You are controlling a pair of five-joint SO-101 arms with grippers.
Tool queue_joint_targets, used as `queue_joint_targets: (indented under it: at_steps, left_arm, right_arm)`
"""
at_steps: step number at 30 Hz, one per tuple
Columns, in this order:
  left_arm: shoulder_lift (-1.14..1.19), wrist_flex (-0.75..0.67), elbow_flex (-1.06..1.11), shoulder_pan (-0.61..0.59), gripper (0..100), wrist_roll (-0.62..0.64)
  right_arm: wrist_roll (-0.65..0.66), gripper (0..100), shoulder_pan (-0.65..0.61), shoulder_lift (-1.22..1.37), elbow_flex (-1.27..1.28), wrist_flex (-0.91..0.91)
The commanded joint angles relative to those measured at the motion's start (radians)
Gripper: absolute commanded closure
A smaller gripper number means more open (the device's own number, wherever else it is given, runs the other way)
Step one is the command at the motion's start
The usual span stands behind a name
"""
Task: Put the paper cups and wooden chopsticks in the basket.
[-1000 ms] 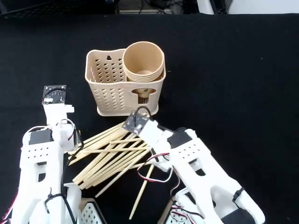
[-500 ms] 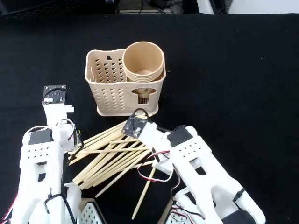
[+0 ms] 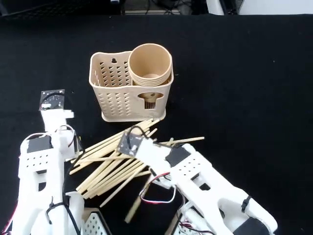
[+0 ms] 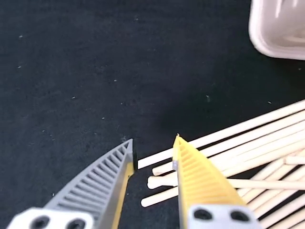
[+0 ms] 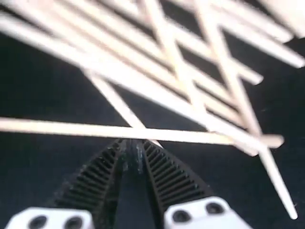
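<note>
Pale wooden chopsticks (image 3: 108,165) lie in a loose, crisscrossed pile on the black table (image 3: 244,88), just in front of the beige perforated basket (image 3: 110,100). Tan paper cups (image 3: 150,61) sit nested in its right side. The left gripper (image 4: 153,145) is spread at the pile's end; the right gripper (image 5: 132,143) is pressed together, its tips at one stick

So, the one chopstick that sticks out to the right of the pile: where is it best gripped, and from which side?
Probably take the chopstick near its free right end, which lies alone on the black cloth, clear of the pile. Come from above and close across it: it looks flat and thin.
</note>
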Motion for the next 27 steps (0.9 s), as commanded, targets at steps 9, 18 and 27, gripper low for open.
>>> queue_joint_targets:
  at_steps: [9, 18, 27]
  left_arm:
    - [-0.021, 0.008, -0.033, -0.016, 85, 0.014]
    - [-0.021, 0.008, -0.030, -0.016, 85, 0.014]
    - [-0.021, 0.008, -0.030, -0.016, 85, 0.014]
  right_arm:
    - [-0.189, 98.3, -0.012, -0.018, -0.051, -0.166]
    - [-0.209, 98.2, -0.011, -0.022, -0.087, -0.178]
    - [-0.112, 77.1, -0.011, -0.021, -0.226, 0.161]
